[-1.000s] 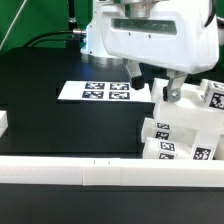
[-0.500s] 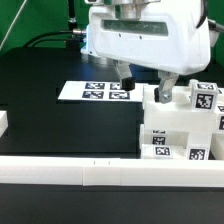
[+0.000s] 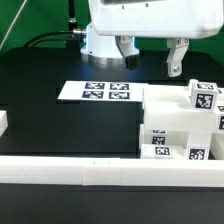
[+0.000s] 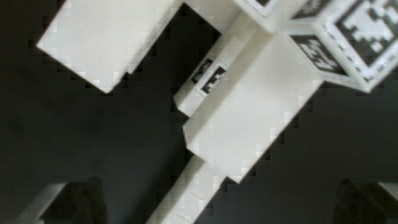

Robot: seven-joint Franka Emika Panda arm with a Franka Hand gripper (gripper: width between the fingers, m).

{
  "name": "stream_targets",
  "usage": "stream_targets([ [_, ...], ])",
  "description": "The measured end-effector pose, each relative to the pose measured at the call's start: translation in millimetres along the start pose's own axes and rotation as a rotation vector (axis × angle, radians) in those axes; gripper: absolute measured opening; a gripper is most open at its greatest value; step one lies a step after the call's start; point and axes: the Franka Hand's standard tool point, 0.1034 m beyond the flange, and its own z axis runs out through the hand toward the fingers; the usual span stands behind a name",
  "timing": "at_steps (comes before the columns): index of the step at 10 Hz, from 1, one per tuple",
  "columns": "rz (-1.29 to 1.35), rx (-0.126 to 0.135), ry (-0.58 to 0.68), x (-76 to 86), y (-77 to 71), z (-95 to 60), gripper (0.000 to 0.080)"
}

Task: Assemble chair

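The chair is a cluster of glossy white parts [image 3: 176, 124] with black-and-white tags, resting on the black table at the exterior view's right. A tagged cube [image 3: 203, 98] sits on top of the cluster. My gripper [image 3: 151, 56] hangs above its left part, open and holding nothing, with both fingers [image 3: 177, 56] clear of the parts. In the wrist view a tagged cube [image 4: 343, 45] and a long white block [image 4: 260, 108] lie far below the dark fingertips [image 4: 75, 200]. The gap between the fingertips is wide.
The marker board [image 3: 72, 91] lies flat at mid-table, left of the chair parts. A long low white border rail [image 3: 90, 171] runs along the front edge, and it also crosses the wrist view [image 4: 199, 192]. A small white block [image 3: 4, 122] sits at the far left.
My gripper has risen straight up from the chair parts, staying open. The parts looked tilted a second ago and now sit level and still.
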Motion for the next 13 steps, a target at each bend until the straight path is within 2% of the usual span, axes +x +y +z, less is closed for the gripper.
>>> stream_targets([
  [2,-0.034,0.000,0.000,0.0,-0.1,0.0,0.0649],
  [4,-0.217,-0.002,0.001,0.2,0.0,0.0,0.0649],
  [5,-0.421,-0.047,0.015,0.3,0.2,-2.0,0.0649],
  [6,-0.550,-0.066,-0.008,-2.6,-1.1,-4.8,0.0649],
  [8,-0.625,-0.061,-0.011,-2.9,-7.5,-9.6,0.0649],
  [11,-0.845,-0.063,-0.016,-1.7,-6.0,-9.4,0.0649],
  [12,-1.007,-0.060,0.011,-6.7,-2.9,-13.9,0.0649],
  [13,-1.074,-0.047,0.036,-16.3,5.4,-17.4,0.0649],
])
